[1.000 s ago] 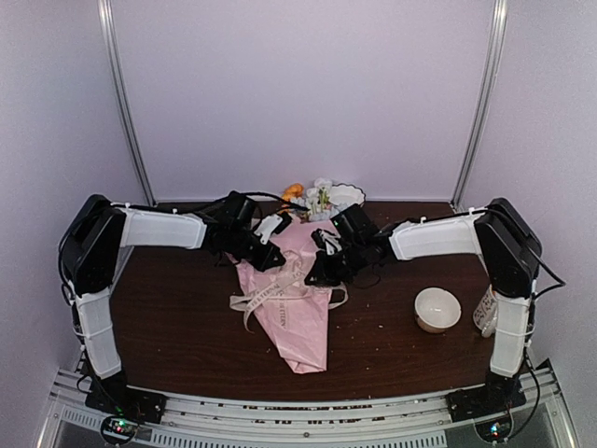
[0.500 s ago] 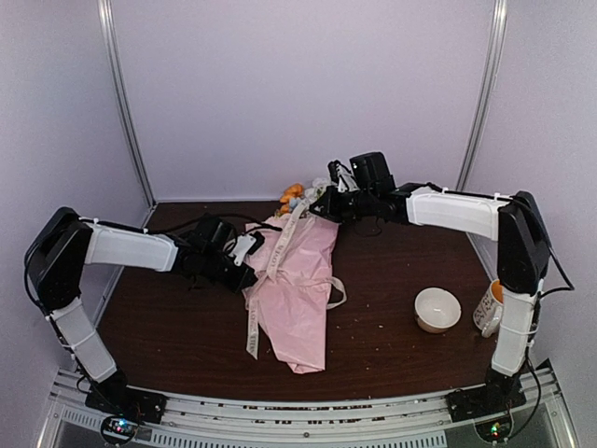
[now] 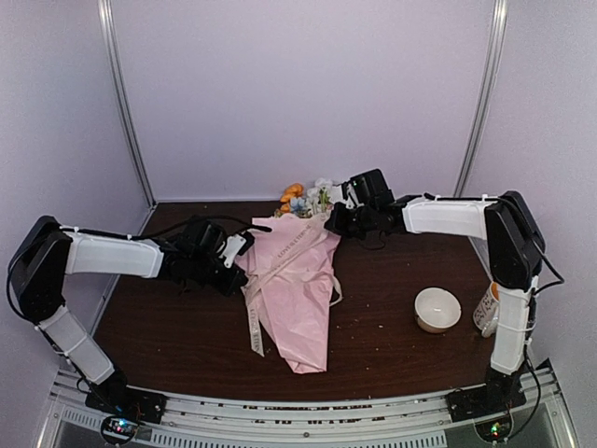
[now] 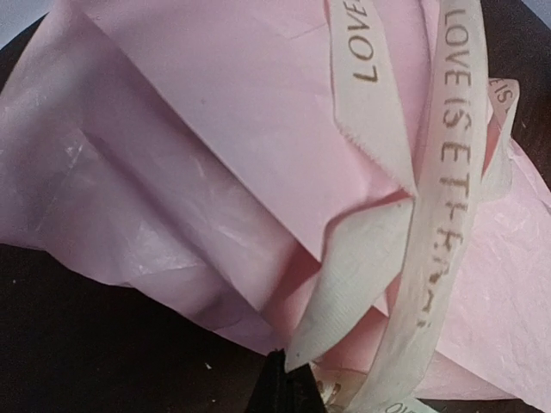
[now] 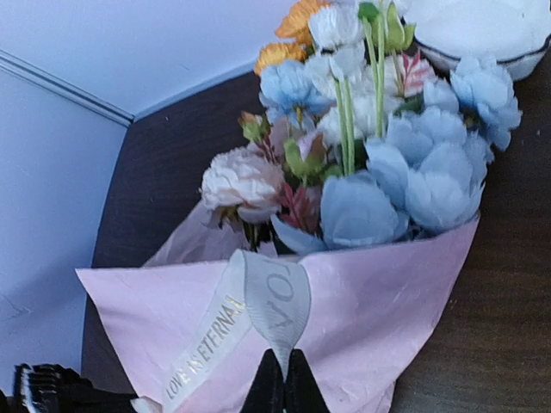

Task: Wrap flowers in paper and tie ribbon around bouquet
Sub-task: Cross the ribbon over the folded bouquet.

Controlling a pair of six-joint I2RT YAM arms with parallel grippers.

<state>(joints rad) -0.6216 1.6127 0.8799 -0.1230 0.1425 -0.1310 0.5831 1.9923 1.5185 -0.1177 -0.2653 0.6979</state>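
The bouquet lies on the dark table with its pink paper (image 3: 300,313) cone pointing toward me. The flowers (image 3: 310,198), blue, white and orange, stick out at the far end (image 5: 379,163). A cream ribbon (image 3: 280,264) printed "LOVE IS ETERNAL" runs diagonally across the paper, with one tail trailing down the left side. My left gripper (image 3: 238,264) sits at the cone's left edge, shut on a fold of ribbon (image 4: 344,284). My right gripper (image 3: 333,222) is at the cone's upper right rim, shut on a ribbon (image 5: 275,301) loop over the paper (image 5: 387,310).
A white bowl (image 3: 437,309) stands right of the bouquet, with a mug (image 3: 487,310) behind the right arm's post. Another white dish (image 3: 347,193) lies behind the flowers by the back wall. Small crumbs dot the tabletop.
Both grippers have pulled apart from the cone's middle, drawing the ribbon out diagonally. The right gripper rose to the back, then dropped to the paper rim. The left one slid left.
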